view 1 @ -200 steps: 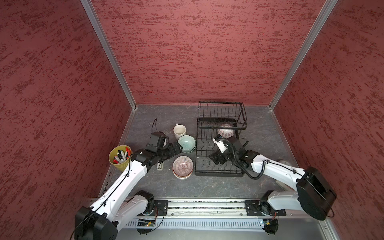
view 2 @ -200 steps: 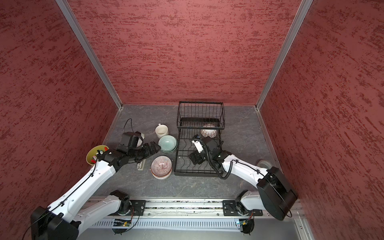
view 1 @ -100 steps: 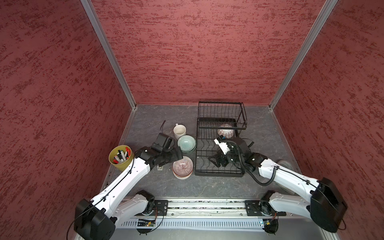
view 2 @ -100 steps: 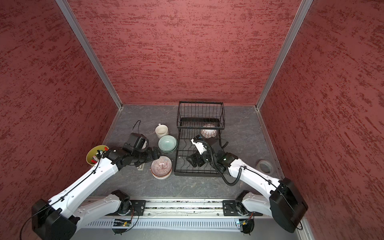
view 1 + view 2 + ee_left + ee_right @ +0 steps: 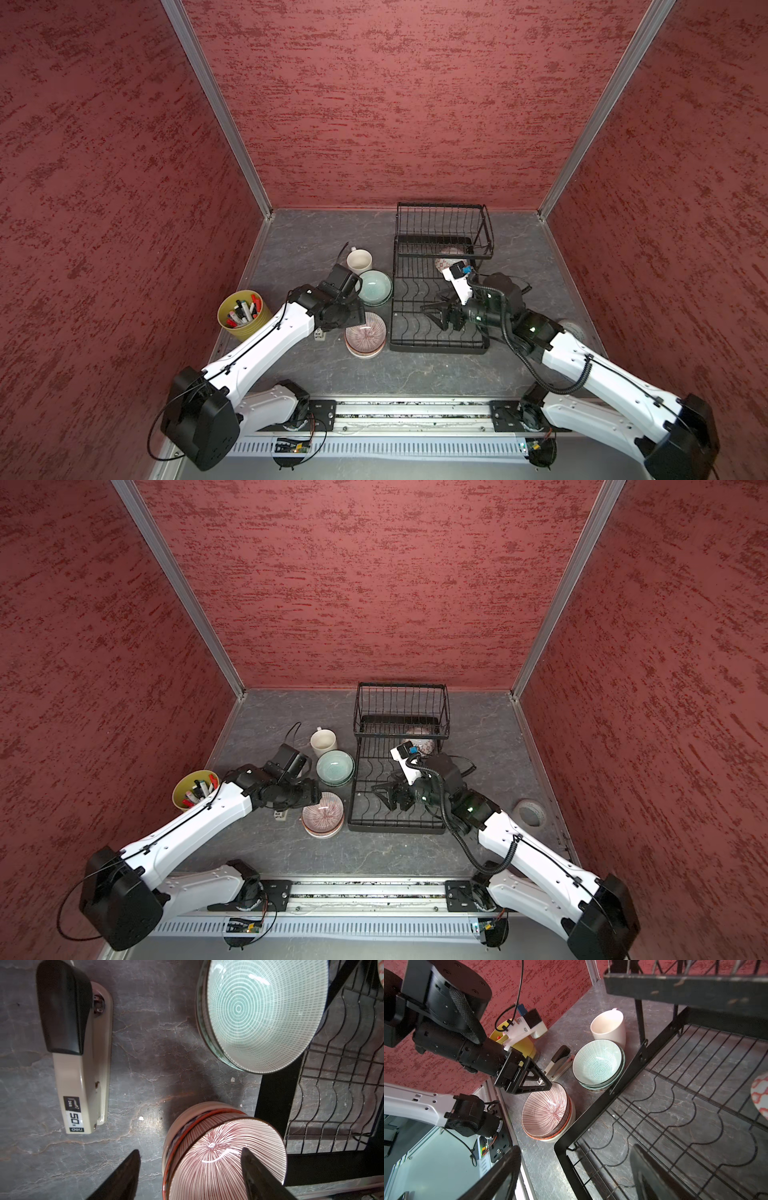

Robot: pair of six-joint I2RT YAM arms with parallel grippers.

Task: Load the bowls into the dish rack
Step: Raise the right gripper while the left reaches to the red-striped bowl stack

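2 stacks on table [image 5: 311, 249]: pink-striped bowl [image 5: 546, 1113] tops one, sitting on an orange-rimmed bowl and a cream one, just beside the dish rack's [image 5: 436, 347] near left corner. Green bowl [image 5: 375, 286] tops the other, against the rack's left side, next to the mug [image 5: 359, 261].
In rack: 1 red-patterned bowl [image 5: 441, 262] at the back of the lower tier, under the upper basket. Rest of the wavy slots bare.
Left pincer [image 5: 190, 1151]: spread, straddling the pink bowl's rim w/ one finger inside and one outside. No contact that I can see yet.
Right pincer [image 5: 576, 1147]: spread, empty, hovering over the lower tier.
Step (my read): rim grab on the pink bowl, then carry to a slot.
Risk 1: glazed rim plus a thin pinch, so the bowl may swing or slip out once lifted.
Risk 2: bowls are nested, so the one below could stick, ride up, then drop.
Risk 3: stack is very near the rack frame, so a low or tilted lift may clip the corner.
Risk 4: right arm sits over the target slots. If it's not cleared, the arms could bump.
Risk 5: stapler [image 5: 79, 1059] is near the outside finger and may get nudged.
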